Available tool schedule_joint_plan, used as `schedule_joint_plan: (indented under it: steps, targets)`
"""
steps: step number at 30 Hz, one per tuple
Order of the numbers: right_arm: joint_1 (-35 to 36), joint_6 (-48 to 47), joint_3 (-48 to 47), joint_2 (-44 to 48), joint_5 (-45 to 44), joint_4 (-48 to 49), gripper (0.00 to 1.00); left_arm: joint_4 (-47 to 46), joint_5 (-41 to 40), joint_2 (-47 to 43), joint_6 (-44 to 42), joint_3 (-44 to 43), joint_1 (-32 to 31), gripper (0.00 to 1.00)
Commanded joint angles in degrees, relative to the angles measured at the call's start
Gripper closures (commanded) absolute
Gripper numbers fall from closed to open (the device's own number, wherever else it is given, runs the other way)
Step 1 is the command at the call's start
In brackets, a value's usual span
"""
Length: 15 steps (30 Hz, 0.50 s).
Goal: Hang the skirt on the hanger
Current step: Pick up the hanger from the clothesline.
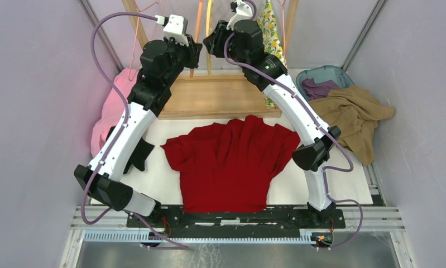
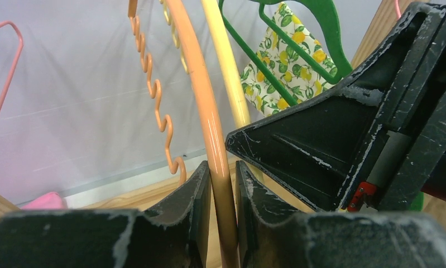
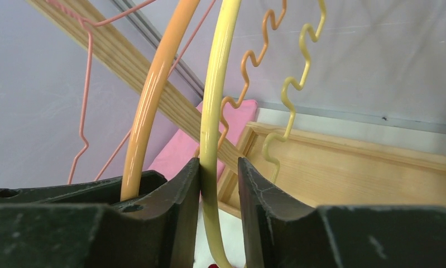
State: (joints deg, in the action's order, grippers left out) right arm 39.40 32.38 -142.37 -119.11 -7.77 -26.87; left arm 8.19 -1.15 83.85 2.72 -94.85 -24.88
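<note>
I look down on a white table top (image 1: 321, 184) closed in by pale lilac walls, and the wooden rack (image 1: 220, 97) stands at its far edge. In front of the rack the red skirt (image 1: 231, 162) lies spread flat. Left of the rack is a pink cloth (image 1: 111, 111), and right of it a tan garment (image 1: 354, 117) beside a blue basin (image 1: 326, 72). A cloth (image 1: 270, 28) hangs at the right end of the rack, above the table, and neither gripper touches it. Only the left wrist view shows that the bars of a green hanger (image 2: 321, 25) cross in front of its lemon print; from above I cannot make this hanger out. The pink hanger (image 3: 86, 84) hangs toward the left end of the rack as a thin wire, free of both arms, and its lower part is cut off in the wrist views. The left gripper (image 2: 221, 167) is clamped on the bar of the orange hanger (image 2: 201, 84), with both fingers against it. The right gripper (image 3: 219, 164) has its jaws apart around the yellow hanger (image 3: 215, 84): the bar touches one finger and a gap shows to the other. From above both pincers are covered by their own wrists, so there I cannot tell how they stand. In the left wrist view a black part of the right arm fills the right side.
</note>
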Motion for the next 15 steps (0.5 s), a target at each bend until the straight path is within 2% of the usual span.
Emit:
schedule_joint_plan:
  steps: [1, 5, 11, 15]
  targets:
    - [-0.02, -3.14, 0.51, 2.61, -4.89, -2.35, 0.67, -3.40, 1.41, -0.99, 1.72, -0.39, -0.31, 0.72]
    - [0.13, -5.32, 1.24, 3.89, -8.49, -3.84, 0.69, -3.43, 1.19, -0.82, 1.66, -0.27, -0.34, 0.72]
    - [1.61, -9.61, 1.95, 5.19, -14.10, -5.65, 0.63, -3.57, 1.15, -0.46, 1.75, -0.34, -0.34, 0.72]
    - [2.80, -12.28, 2.00, 5.53, -18.60, -6.93, 0.62, -3.60, 1.15, -0.45, 1.74, -0.27, -0.27, 0.71]
